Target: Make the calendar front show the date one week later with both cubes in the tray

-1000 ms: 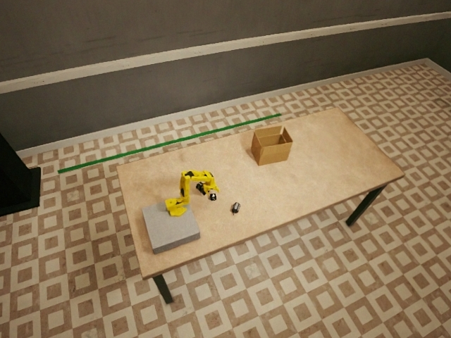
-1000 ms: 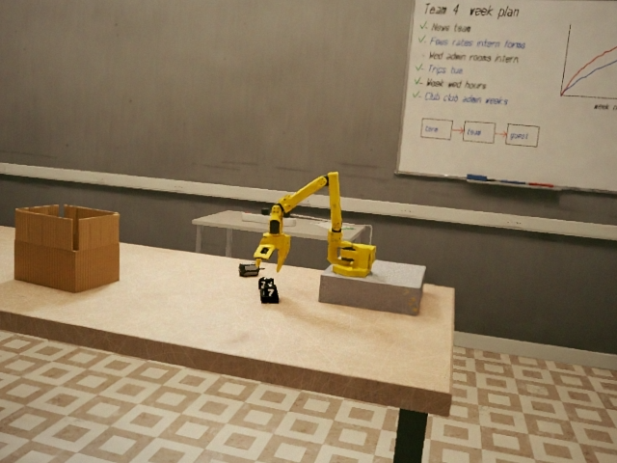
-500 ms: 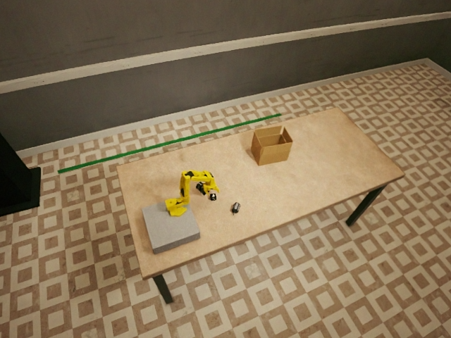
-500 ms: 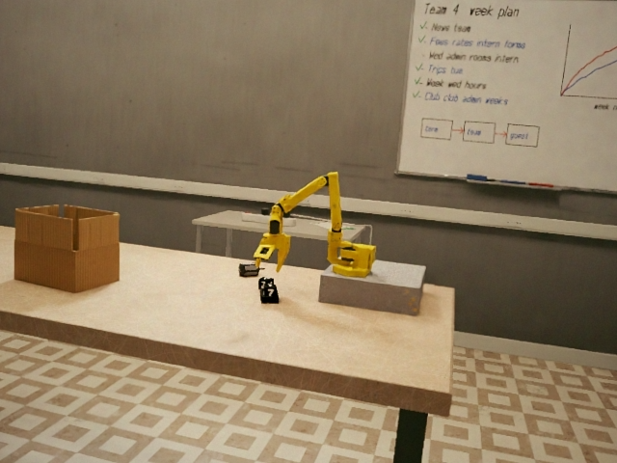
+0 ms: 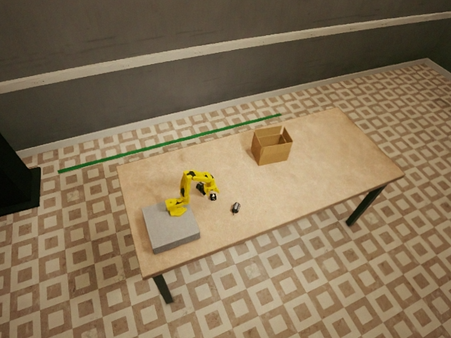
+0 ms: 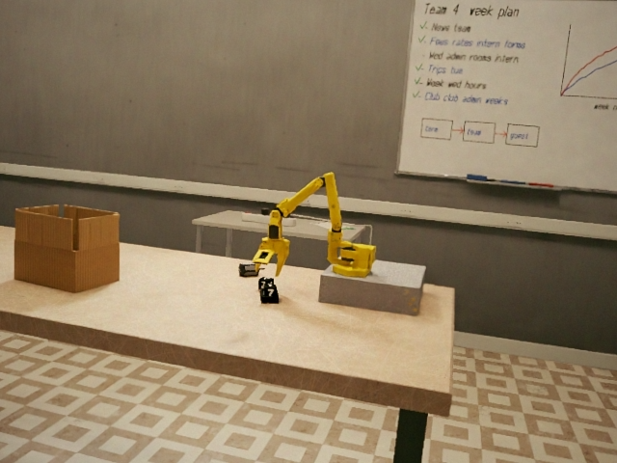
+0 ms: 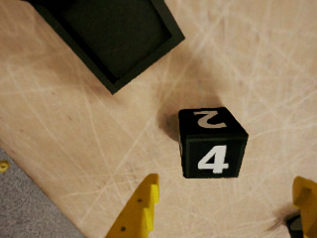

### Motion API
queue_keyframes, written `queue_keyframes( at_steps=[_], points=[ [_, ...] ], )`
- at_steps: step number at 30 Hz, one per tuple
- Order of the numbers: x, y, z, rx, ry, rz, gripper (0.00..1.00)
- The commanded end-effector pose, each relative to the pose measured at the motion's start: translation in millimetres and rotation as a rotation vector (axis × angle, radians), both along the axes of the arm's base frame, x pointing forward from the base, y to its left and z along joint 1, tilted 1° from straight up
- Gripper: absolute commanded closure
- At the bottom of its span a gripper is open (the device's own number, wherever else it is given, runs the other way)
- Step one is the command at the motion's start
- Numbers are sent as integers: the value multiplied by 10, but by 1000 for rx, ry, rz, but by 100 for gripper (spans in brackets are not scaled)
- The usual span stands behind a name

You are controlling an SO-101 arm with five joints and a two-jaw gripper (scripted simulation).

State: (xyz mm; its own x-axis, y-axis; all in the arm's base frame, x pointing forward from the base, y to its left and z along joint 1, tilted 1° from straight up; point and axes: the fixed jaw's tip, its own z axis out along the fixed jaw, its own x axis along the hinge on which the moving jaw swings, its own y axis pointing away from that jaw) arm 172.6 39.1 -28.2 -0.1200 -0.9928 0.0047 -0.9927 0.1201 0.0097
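The black tray stands on the table, with bare tray floor showing in the wrist view. A cube sits at the tray and shows a white 7 to the exterior view. The other black cube stands on the table outside the tray, apart from it. In the wrist view it shows an upright white 4 and, above that, a 2 upside down. My gripper is open and empty, above the table near this loose cube. The month's name is not readable.
A small black and grey object lies beyond the loose cube, partly behind the right finger in the wrist view. A cardboard box stands farther off. The arm's base stands on a grey block.
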Motion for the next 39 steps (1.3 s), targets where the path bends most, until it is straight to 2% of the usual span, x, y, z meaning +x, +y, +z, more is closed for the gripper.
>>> queue_keyframes(
  at_steps=[1,10,19,39],
  points=[
    [-20,-11,-79,-1,10,-16,65],
    [-29,-12,-219,-1,10,-16,65],
    [-37,-13,-286,-1,10,-16,65],
    [-31,-14,-302,-1,10,-16,66]
  ],
)
